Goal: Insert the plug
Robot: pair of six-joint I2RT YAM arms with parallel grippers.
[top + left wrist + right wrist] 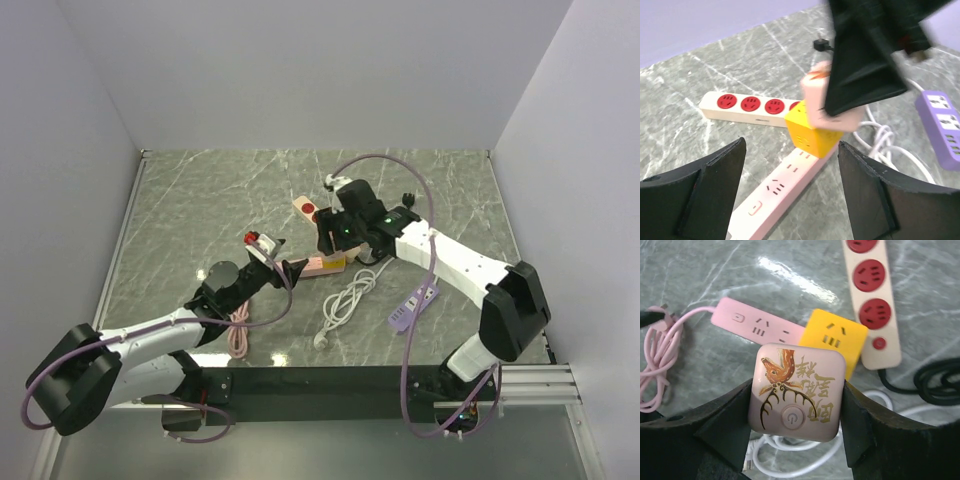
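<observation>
Though blurred in left wrist view, spotted plug sitting on right-hand end of pink power strip, touching it; can't tell if fully seated. Marked right gripper clamped on pink cube just above that strip end, hiding part of plug. Marked left gripper jaws wide, nothing between, over strip's other end. Saw open table left of and far beyond strip. Crowded at plug end: red-socket strip just behind, white cord and black cord to right, purple strip farther right, cut off. Logged deer drawing, power symbol and gold characters on cube; can't read them.
</observation>
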